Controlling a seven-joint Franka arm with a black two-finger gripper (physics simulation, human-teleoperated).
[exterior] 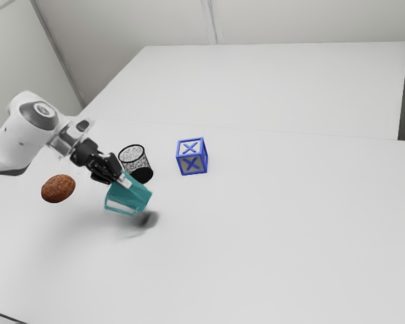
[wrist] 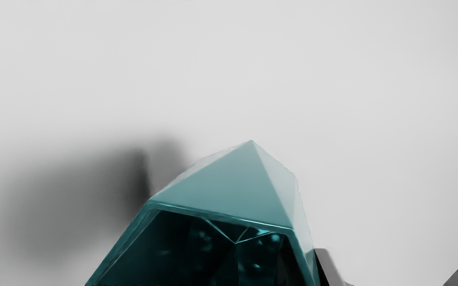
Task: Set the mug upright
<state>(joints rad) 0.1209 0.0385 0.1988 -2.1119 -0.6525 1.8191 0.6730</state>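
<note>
Mug [exterior: 129,197] clamped in gripper [exterior: 123,180], held tilted beneath it.
May be toppled onto table [exterior: 256,229] if released early (base not level).

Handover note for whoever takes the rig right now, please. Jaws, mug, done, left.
Gripper: jaws shut on the mug's wall.
Mug: teal, tilted, held over the table, its shadow below; black mesh cup close by.
Done: mug grasped and lifted.
Left: turn it upright, lower it base-down, open the jaws, back off. I'd watch the mesh cup while turning.
</note>
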